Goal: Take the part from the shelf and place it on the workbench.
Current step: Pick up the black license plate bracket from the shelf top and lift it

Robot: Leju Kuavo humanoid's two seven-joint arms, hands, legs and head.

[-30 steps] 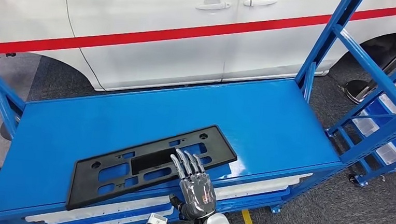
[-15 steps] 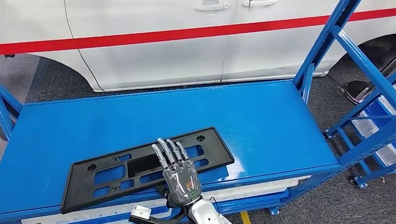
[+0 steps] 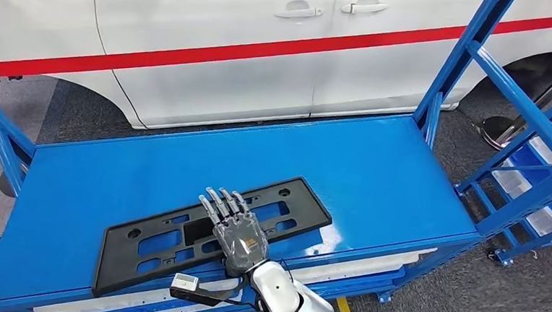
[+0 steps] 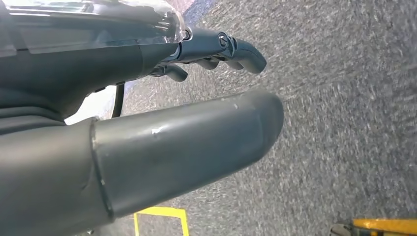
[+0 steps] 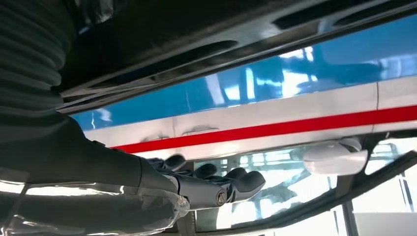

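White car (image 3: 215,44) behind blue shelf (image 3: 373,169). My right robot hand (image 3: 236,233), fingers spread, empty, has slid left over part (image 3: 145,242) since a second ago. Part not yet picked up.

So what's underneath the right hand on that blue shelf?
The right hand lies over the middle of the black plastic part, which rests flat on the blue shelf. The stretch of part beneath the palm is covered, so contact can't be confirmed.
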